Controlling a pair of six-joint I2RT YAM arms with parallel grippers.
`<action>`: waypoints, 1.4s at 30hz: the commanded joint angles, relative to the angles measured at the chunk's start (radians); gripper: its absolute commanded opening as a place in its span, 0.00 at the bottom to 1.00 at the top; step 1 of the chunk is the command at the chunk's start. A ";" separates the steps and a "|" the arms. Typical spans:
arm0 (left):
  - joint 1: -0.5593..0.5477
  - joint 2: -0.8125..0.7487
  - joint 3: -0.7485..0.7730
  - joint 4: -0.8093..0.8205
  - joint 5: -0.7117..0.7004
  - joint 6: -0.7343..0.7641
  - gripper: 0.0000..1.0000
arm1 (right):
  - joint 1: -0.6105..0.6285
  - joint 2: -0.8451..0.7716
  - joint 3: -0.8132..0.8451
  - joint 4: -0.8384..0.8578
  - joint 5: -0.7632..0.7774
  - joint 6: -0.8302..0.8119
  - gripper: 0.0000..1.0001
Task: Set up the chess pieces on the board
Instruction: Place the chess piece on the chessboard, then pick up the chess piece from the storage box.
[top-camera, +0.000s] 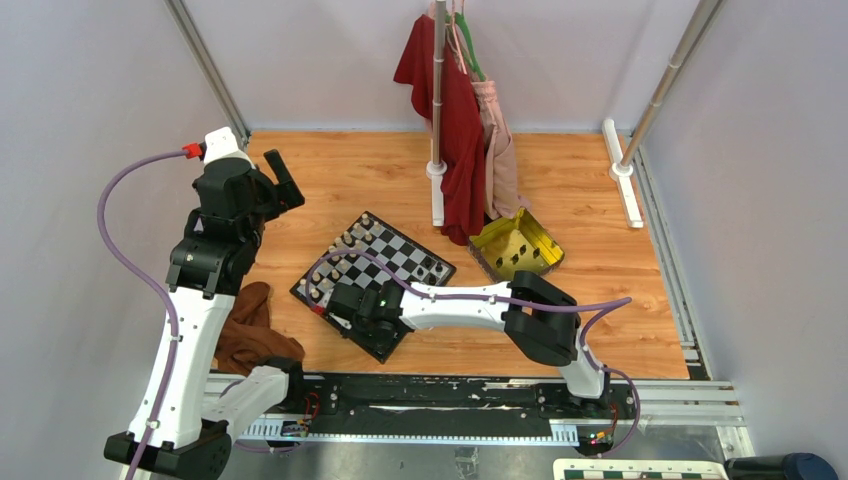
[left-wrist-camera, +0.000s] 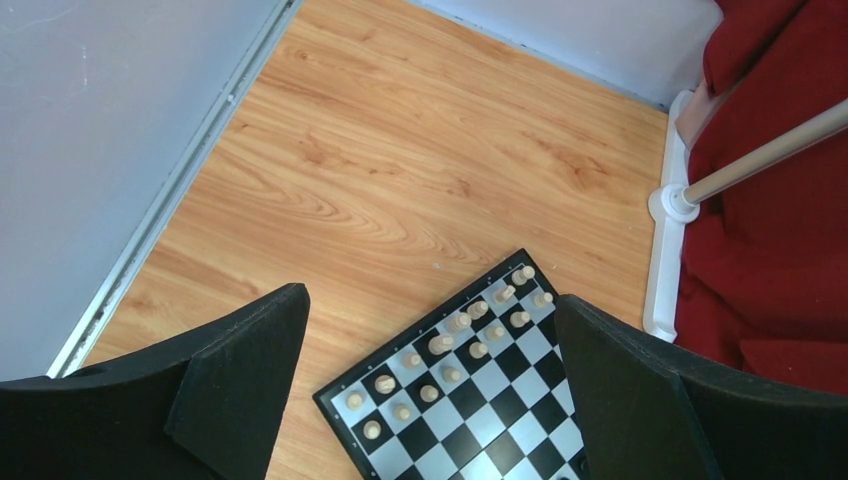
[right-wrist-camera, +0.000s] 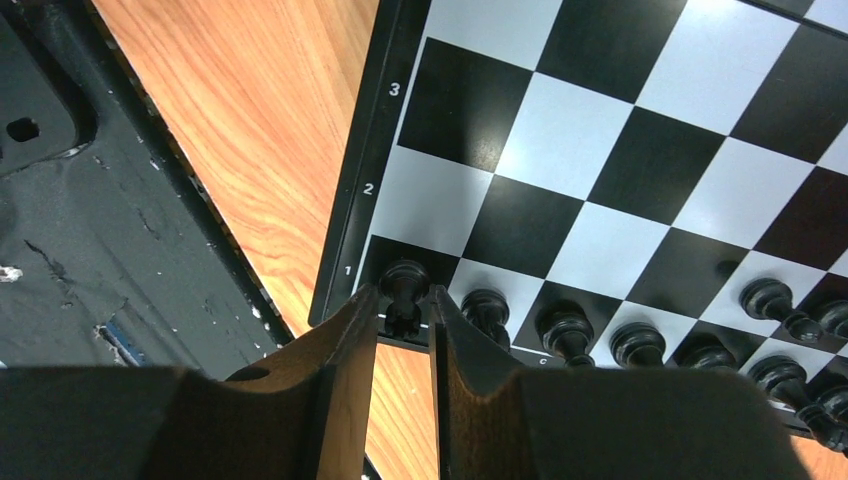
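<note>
On the wood-grain table's (top-camera: 600, 300) glossy board (right-wrist-camera: 530, 130), right pincer (right-wrist-camera: 402, 302) narrowly straddles a turned black piece (right-wrist-camera: 405, 278); left pincer (left-wrist-camera: 430, 297) gapes wide.

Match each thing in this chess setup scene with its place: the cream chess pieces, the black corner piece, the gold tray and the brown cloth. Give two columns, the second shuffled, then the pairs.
Column one
1. cream chess pieces
2. black corner piece
3. gold tray
4. brown cloth

Column two
A. on the table, beside the left arm
B. flanked by the right end effector, on the square by the 1
C. in two rows along one edge of the board
D. right of the board, by the hanging clothes

Pairs: 1-C, 2-B, 3-D, 4-A
</note>
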 joint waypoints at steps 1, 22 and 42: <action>0.010 -0.008 -0.006 0.014 0.008 -0.005 1.00 | -0.012 -0.019 0.031 -0.032 -0.043 -0.018 0.30; 0.020 -0.011 -0.008 0.010 0.020 -0.013 1.00 | -0.009 -0.092 0.093 -0.069 -0.005 -0.034 0.31; 0.023 -0.023 -0.060 0.010 0.034 -0.035 1.00 | -0.385 -0.454 -0.155 -0.019 0.490 0.226 0.39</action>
